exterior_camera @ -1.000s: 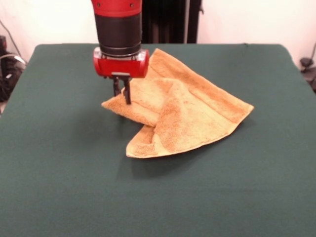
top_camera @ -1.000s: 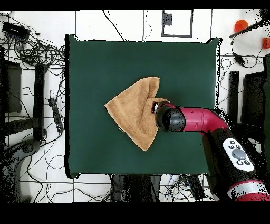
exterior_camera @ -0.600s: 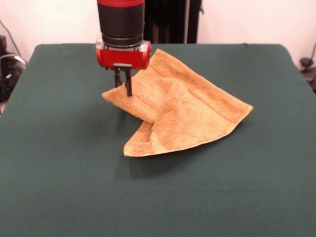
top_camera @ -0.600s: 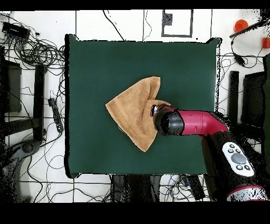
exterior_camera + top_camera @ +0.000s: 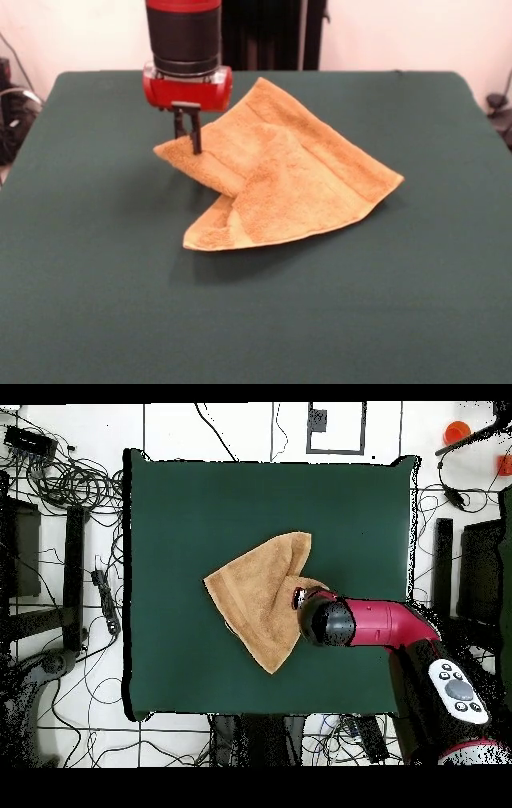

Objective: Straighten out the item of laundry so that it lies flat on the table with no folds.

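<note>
The item of laundry (image 5: 296, 176) is a golden-tan towel lying folded over itself in a rough triangle on the dark green table (image 5: 96, 280). One flap is doubled across its middle. My gripper (image 5: 192, 144) comes down at the towel's left corner and is shut on that corner, holding it slightly off the table. In the overhead view the towel (image 5: 255, 594) lies at the table's (image 5: 200, 504) middle, and the arm's red and black head covers the gripper (image 5: 298, 595) at the towel's right corner.
Cables and equipment lie on the floor around the table (image 5: 60, 484). The red arm (image 5: 390, 624) reaches in over the table's right edge in the overhead view.
In the front view my gripper has moved left with the corner in it, and the whole towel has slid a little left with it.
</note>
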Available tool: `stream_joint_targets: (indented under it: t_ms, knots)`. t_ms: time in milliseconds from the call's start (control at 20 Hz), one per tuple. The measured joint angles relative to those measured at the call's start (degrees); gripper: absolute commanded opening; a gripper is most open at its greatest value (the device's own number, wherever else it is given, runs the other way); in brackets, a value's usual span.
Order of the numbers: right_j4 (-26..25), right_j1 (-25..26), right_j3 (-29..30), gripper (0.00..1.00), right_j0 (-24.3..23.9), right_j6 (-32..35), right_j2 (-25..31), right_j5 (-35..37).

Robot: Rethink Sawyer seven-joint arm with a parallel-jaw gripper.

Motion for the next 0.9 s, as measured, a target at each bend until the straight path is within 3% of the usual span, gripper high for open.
stream_joint_targets:
  t_ms: [500,900]
  knots:
    - [-2.25,0.99,-0.01,0.0,-0.86,0.0,-0.29,-0.02]
    - [-2.23,-1.17,0.01,0.0,2.33,0.0,-1.47,0.25]
